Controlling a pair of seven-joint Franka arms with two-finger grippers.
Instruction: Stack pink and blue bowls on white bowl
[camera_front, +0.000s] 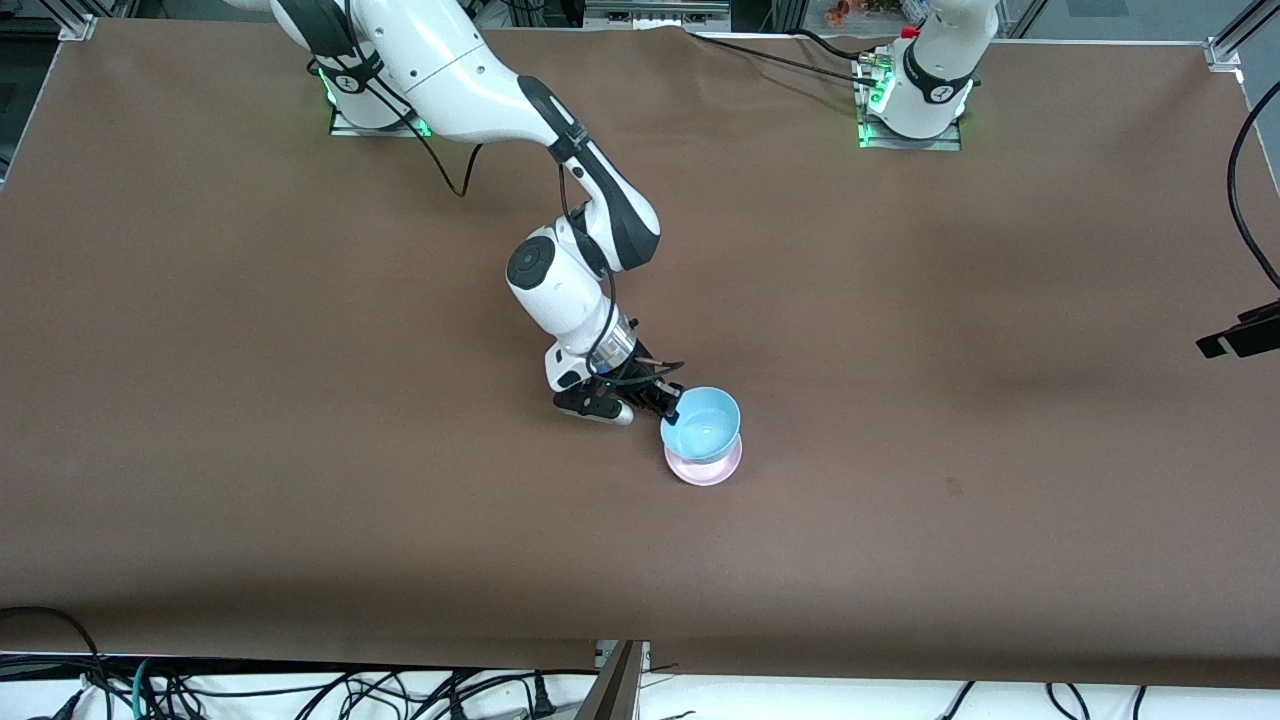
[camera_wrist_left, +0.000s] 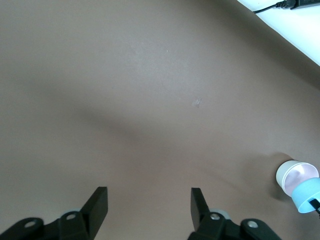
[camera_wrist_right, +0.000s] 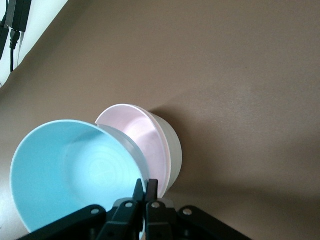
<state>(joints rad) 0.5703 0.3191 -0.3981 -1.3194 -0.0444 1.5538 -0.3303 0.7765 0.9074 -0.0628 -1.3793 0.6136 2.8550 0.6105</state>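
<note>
My right gripper (camera_front: 668, 412) is shut on the rim of the light blue bowl (camera_front: 702, 424) and holds it tilted just above the pink bowl (camera_front: 706, 469). In the right wrist view the blue bowl (camera_wrist_right: 75, 172) hangs beside the pink bowl (camera_wrist_right: 137, 132), which sits nested in the white bowl (camera_wrist_right: 172, 150). The stack stands near the middle of the table. The white bowl is hidden under the pink one in the front view. My left gripper (camera_wrist_left: 149, 200) is open and empty, high over bare table; the stack shows small in its view (camera_wrist_left: 296, 176).
The brown table cover (camera_front: 900, 330) spreads wide around the stack. Cables (camera_front: 300, 690) lie along the table edge nearest the front camera. A black gripper (camera_front: 1240, 335) juts in at the left arm's end.
</note>
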